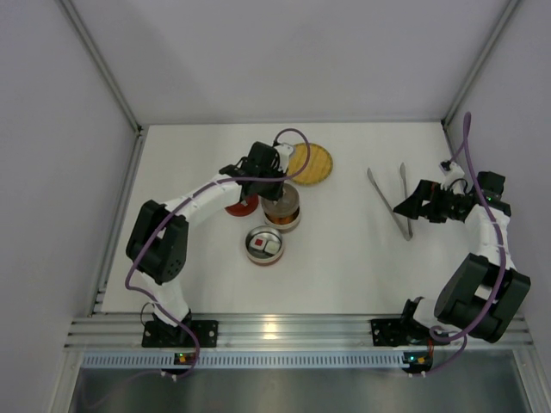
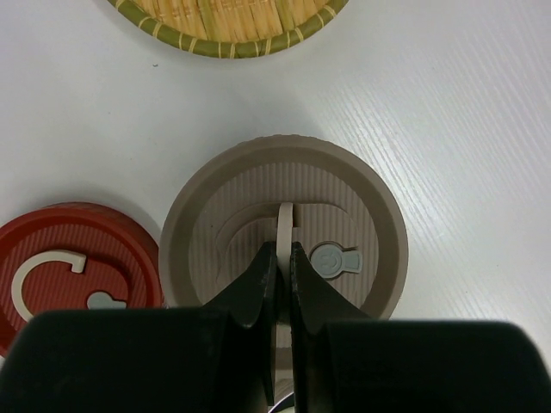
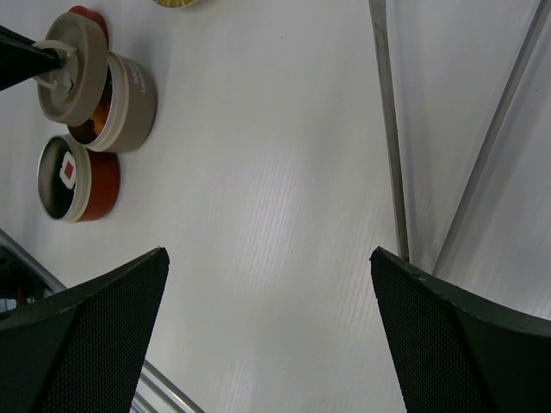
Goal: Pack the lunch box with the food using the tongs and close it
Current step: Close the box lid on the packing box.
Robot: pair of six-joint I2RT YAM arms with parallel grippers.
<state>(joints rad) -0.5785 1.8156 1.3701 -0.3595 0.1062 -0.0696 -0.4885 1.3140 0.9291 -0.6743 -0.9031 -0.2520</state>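
No word, brand or number is legible anywhere. Just right of the left gripper [image 2: 282, 258], the grey valve tab [image 2: 334, 259] on the beige lid [image 2: 366, 215] bears an embossed swirl, unreadable. Far up-left of the right gripper [image 3: 269, 255], the beige container [image 3: 136, 90] carries faint side printing, too small to read.

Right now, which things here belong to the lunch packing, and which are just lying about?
Job: round beige lid in the left end effector; beige round pot with orange food; red round pot with food cubes; round red lid; slim silver metal tongs.
Lying about: round yellow woven plate.
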